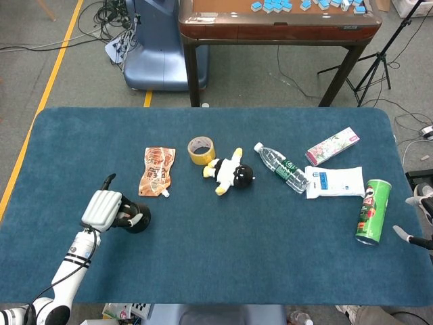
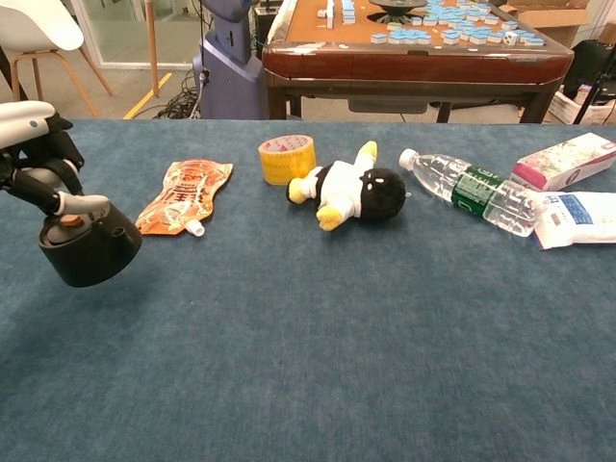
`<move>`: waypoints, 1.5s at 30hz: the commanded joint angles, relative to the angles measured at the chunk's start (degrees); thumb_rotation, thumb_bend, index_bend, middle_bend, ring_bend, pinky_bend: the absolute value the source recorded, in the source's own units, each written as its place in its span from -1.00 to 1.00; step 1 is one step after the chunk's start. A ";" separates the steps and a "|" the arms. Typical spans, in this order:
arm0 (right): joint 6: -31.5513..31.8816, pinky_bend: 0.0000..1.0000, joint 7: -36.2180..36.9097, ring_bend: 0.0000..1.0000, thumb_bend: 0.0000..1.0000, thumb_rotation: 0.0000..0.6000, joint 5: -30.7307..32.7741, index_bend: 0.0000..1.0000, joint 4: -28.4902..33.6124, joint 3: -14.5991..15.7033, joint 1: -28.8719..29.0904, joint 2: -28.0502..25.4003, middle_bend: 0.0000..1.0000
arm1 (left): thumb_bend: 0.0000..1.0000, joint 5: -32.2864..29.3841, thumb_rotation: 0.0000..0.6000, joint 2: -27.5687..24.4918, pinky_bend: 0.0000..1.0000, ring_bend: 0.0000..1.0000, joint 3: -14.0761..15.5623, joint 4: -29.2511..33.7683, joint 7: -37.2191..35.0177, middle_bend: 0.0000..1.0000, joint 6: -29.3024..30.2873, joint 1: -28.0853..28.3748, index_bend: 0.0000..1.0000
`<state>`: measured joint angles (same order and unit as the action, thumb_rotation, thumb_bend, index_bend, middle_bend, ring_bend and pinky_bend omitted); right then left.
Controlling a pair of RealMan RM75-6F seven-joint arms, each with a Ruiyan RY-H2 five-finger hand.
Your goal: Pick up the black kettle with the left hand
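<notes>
The left robot hand (image 2: 43, 178) grips the black kettle (image 2: 91, 252) from above — squat, round, tilted, matte.

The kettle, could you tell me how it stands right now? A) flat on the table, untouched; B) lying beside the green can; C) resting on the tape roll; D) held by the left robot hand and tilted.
D: in the chest view the left robot hand holds the kettle at its top, and the kettle tilts, its base not flat on the table.
</notes>
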<state>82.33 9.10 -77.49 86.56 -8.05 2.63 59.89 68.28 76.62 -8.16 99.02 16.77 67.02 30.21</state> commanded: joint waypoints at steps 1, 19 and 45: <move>0.05 -0.44 -0.01 -0.48 -0.78 1.00 0.03 -0.25 0.03 -0.01 -0.03 -0.02 -0.22 | -0.54 0.46 0.69 0.18 -1.00 0.73 0.04 -0.32 0.32 1.00 0.50 -0.13 0.94; -0.29 -0.44 0.17 -0.49 -0.78 1.00 0.31 -0.25 -0.20 0.04 -0.08 -0.01 -0.23 | -0.50 0.90 0.76 0.69 -0.32 0.73 -0.04 -0.52 2.87 1.00 1.25 -0.02 0.94; -0.37 -0.44 0.27 -0.49 -0.78 1.00 0.35 -0.25 -0.10 0.03 -0.10 -0.01 -0.23 | -0.49 0.44 0.79 1.00 0.06 0.74 -0.28 -0.19 5.96 1.00 2.87 -0.42 0.94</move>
<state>81.96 9.37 -77.13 86.46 -8.03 2.53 59.88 68.72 77.62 -8.44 98.83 22.74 69.89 29.79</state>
